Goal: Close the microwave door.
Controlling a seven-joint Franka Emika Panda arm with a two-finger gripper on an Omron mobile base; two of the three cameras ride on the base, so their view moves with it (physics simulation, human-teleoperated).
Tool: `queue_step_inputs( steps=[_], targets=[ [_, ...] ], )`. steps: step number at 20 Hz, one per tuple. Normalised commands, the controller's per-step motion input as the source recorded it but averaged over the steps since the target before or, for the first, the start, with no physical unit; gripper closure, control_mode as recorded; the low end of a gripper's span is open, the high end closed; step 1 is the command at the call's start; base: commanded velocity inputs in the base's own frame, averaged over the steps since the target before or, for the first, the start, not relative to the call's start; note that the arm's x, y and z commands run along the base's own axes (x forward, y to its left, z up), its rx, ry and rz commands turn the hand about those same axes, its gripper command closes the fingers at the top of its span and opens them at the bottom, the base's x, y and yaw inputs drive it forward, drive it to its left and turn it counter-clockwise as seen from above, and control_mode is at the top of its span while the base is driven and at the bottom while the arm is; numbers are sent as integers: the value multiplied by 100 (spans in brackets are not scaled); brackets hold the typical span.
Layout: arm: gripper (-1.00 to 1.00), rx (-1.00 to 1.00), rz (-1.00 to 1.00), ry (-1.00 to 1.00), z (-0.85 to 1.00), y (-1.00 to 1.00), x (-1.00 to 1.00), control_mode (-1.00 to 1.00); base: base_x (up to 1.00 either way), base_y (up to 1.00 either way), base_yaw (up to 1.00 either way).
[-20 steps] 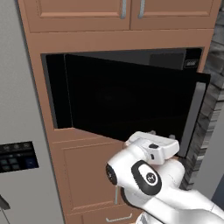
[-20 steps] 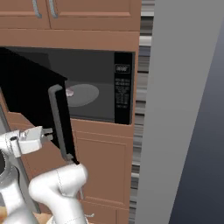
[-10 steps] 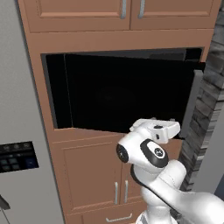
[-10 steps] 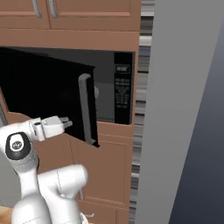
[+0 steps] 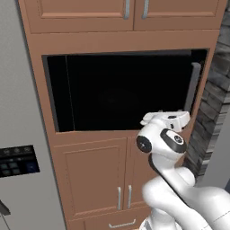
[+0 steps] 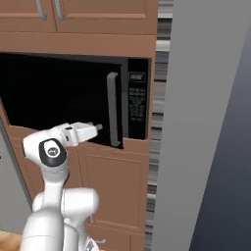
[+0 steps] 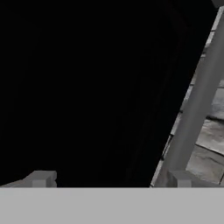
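Wide glossy black microwave door (image 5: 121, 92) nearly shut across the built-in black microwave (image 6: 138, 105), slightly ajar at its vertical grey bar handle (image 6: 113, 109). End effector (image 6: 97, 127) beside handle, fingers apart, holding nothing. Judgement: rigid hinged panel, slick face, swings lightly; push near handle edge.

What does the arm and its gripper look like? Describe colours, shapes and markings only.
The arm is glossy white with rounded, bulbous links. Dark round caps with a small pale ring mark the joints. The hand is a white block. The gripper ends in small grey, blocky fingertips. No cables are visible.
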Motion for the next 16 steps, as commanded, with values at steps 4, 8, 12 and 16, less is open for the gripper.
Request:
queue_step_inputs(
  steps=[4, 8, 12, 16],
  targets=[
    [-100, 0, 24, 0, 6, -35, 40, -100, 0, 0, 0],
    [-100, 0, 22, 2, 10, -25, 35, -100, 0, 0, 0],
    [-100, 0, 22, 8, 19, -13, 31, -100, 0, 0, 0],
    [-100, 0, 15, 10, 27, -2, 34, -100, 0, 0, 0]
  ],
)
